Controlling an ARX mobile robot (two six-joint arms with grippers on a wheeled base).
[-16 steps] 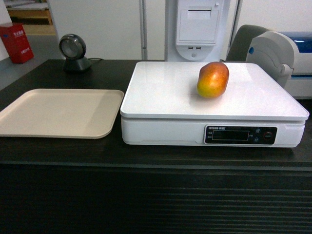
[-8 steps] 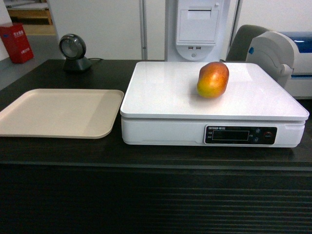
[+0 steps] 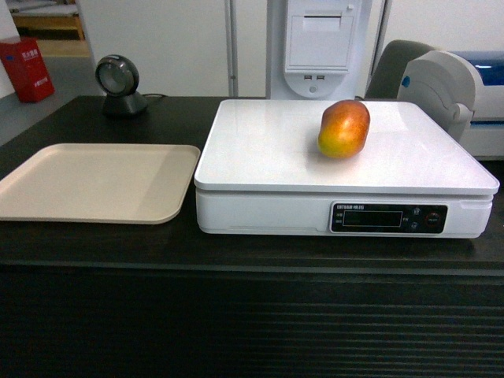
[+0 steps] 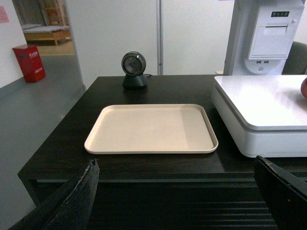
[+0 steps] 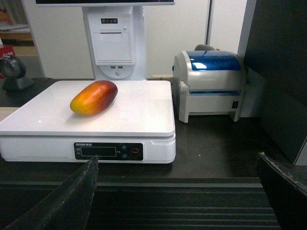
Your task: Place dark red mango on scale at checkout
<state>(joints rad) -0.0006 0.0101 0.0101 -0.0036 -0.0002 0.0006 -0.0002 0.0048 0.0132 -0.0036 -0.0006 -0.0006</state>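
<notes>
A beige tray point(image 3: 94, 183) is laid flat, a round scanner point(image 3: 118, 85) behind it; a label printer point(image 5: 208, 84) is set rightmost.

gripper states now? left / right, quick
Left tool: open, holding nothing.
Right tool: open, holding nothing; the dark red mango lies on the scale.

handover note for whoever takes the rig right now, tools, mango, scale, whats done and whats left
Left tool: open, empty, held back in front of the checkout, facing the beige tray.
Right tool: open, empty, held back facing the scale.
Dark red mango: lying on its side on the scale's white top, near the middle, free of both tools.
Done: mango is on the scale.
Left: nothing visible for the placement; the display is too dim to read.
</notes>
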